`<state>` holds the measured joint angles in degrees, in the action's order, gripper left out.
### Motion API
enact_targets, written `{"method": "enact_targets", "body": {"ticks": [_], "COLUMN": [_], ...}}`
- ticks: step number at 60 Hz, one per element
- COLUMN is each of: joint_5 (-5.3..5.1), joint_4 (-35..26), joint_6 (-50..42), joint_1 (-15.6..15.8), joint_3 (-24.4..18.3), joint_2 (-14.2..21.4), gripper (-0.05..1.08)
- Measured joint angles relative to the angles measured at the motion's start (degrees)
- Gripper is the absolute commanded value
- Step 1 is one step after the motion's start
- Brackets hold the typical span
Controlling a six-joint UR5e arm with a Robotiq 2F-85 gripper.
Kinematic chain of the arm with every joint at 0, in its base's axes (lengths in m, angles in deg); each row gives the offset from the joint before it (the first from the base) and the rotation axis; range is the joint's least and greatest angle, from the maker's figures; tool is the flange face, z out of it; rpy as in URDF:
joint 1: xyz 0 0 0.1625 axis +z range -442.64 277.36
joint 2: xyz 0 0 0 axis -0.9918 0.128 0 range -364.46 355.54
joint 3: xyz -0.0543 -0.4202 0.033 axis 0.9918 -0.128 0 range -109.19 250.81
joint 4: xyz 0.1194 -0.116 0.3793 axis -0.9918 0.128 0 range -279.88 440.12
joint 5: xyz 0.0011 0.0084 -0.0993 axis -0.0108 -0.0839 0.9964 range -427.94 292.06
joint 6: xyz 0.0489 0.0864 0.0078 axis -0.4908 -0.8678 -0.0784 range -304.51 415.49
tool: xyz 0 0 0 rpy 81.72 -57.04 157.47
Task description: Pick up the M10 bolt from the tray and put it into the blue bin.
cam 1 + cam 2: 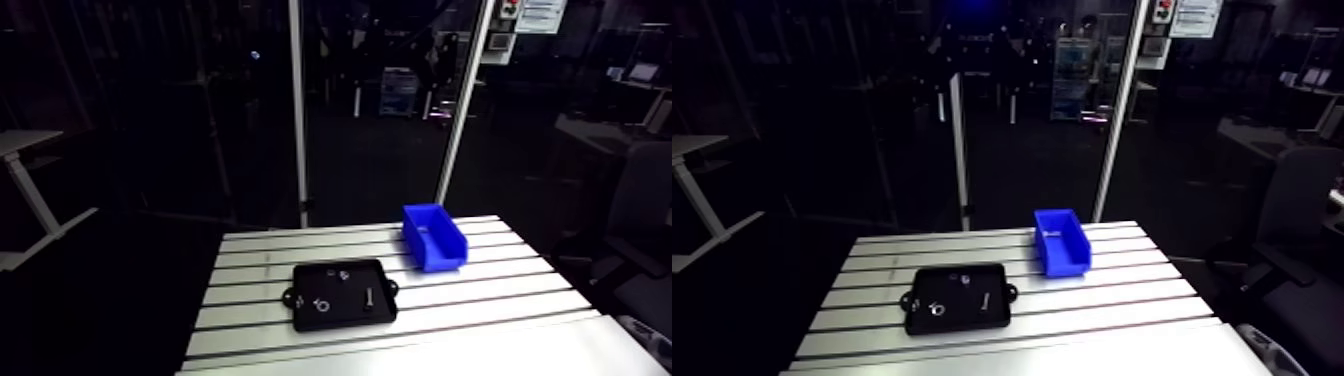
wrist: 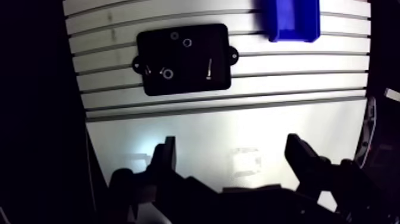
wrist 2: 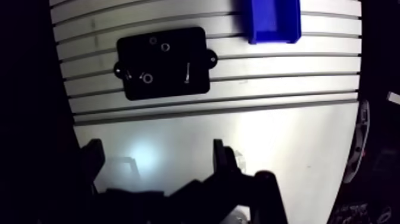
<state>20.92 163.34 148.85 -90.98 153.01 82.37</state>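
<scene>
The arm view looked down from far back over the whole worktop point(image 1: 480, 300). The wrist view faced down past the claw point(image 2: 231, 143); both shared tray point(image 1: 340, 318) and bin point(image 1: 440, 255).

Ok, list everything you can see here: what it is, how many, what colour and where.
table: one, silver, slotted, under everything.
tray: one, black, on the table.
bolt: one, silvery, in the tray, at the end nearest the bin.
ring-shaped parts: three, silvery, in the tray, apart from the bolt.
small pieces: two, pale, in the tray, too small to identify.
blue bin: one, blue, on the table, beside the tray, not touching.
gripper: one, black, open, above bare table, short of the tray.
</scene>
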Motion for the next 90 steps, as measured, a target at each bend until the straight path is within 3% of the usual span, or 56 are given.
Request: {"method": "enact_targets", "body": {"ticks": [24,90], "joint_5": [-0.12,-0.14], "joint_4": [1.5,18.2], "joint_6": [-2.1,-9.2], "joint_1": [0.0,0.1], "joint_3": [2.1,13.1], "joint_2": [-0.4,-7.1], "gripper": [0.01,0.01]}}
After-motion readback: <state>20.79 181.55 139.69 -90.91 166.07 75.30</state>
